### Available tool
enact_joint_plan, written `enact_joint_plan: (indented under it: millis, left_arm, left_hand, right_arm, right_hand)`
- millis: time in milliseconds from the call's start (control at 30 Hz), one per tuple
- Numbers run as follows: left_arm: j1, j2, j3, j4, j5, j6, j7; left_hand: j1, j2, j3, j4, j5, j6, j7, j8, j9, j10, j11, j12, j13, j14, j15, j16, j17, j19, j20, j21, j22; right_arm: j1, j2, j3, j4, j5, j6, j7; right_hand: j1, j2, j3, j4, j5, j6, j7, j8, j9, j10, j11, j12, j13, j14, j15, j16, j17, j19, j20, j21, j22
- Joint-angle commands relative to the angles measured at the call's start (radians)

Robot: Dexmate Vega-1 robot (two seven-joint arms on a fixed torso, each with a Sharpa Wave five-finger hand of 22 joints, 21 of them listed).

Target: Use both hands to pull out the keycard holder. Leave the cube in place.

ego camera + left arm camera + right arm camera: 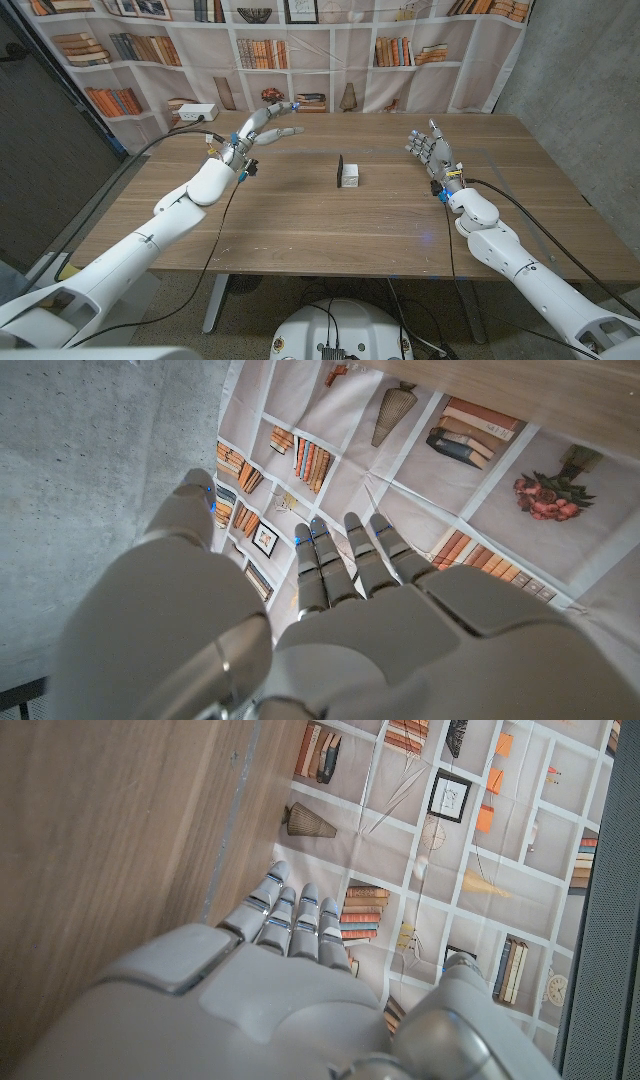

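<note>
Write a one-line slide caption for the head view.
Both hands, left and right, open above the wooden table, flanking a white cube with a dark keycard holder against it.

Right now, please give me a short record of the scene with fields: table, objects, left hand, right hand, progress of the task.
table: brown wooden table
objects: small white cube at the table's middle, thin dark keycard holder standing upright against its left side
left hand: left hand open, fingers spread, left of the objects, holding nothing
right hand: right hand open, fingers up, right of the objects, holding nothing
progress: holder not yet pulled out
</note>
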Motion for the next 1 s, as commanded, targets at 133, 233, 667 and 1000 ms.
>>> enact_joint_plan:
  millis: [133,233,667,1000]
  left_arm:
    - [-0.014,0.063,-0.005,-0.087,0.139,0.058,-0.008]
    - [-0.025,0.084,0.0,-0.112,0.17,0.08,-0.03]
    - [-0.07,0.184,-0.001,-0.187,0.248,0.118,-0.14]
    - [-0.154,0.223,0.034,-0.209,0.331,0.138,-0.26]
  left_hand:
    - [0.046,0.016,0.011,0.002,0.008,0.04,-0.012,0.015,0.004,0.032,-0.019,0.001,0.003,0.03,-0.065,0.004,0.003,0.015,-0.005,-0.008,0.006]
    - [0.059,0.02,0.014,0.002,0.008,0.053,-0.017,0.017,0.004,0.046,-0.023,0.002,0.003,0.038,-0.07,0.003,0.003,0.019,-0.009,-0.011,0.006]
    - [0.074,0.035,0.021,0.013,0.006,0.094,-0.02,0.024,0.003,0.085,-0.037,0.002,0.003,0.066,-0.081,0.006,0.005,0.031,-0.015,-0.02,0.006]
    - [0.079,0.045,0.025,0.018,0.005,0.107,-0.022,0.025,0.003,0.094,-0.038,-0.003,0.003,0.077,-0.082,0.006,0.006,0.036,-0.019,-0.024,0.006]
  right_arm:
    - [-0.005,-0.007,0.005,-0.008,-0.003,0.001,-0.004]
    - [-0.008,-0.007,0.007,-0.014,0.0,-0.004,-0.01]
    - [-0.02,-0.003,0.013,-0.013,-0.002,0.03,-0.004]
    - [-0.043,-0.011,0.027,-0.043,-0.025,0.053,-0.041]
  right_hand:
    - [0.014,0.0,0.001,-0.003,0.003,0.009,-0.004,0.006,0.003,0.011,0.002,-0.001,0.004,0.011,-0.002,0.0,0.003,0.008,-0.004,-0.002,0.004]
    - [0.014,0.0,0.001,-0.003,0.003,0.01,-0.005,0.006,0.003,0.012,0.002,-0.001,0.004,0.012,-0.002,0.0,0.003,0.009,-0.005,-0.002,0.004]
    - [0.015,-0.003,-0.002,-0.005,0.002,0.021,-0.007,0.008,0.003,0.025,-0.007,0.001,0.004,0.025,-0.01,0.003,0.003,0.02,-0.006,0.0,0.004]
    - [0.017,-0.008,-0.006,-0.008,0.001,0.015,0.0,0.003,0.003,0.029,-0.016,0.0,0.004,0.034,-0.015,0.003,0.002,0.03,-0.011,0.001,0.004]
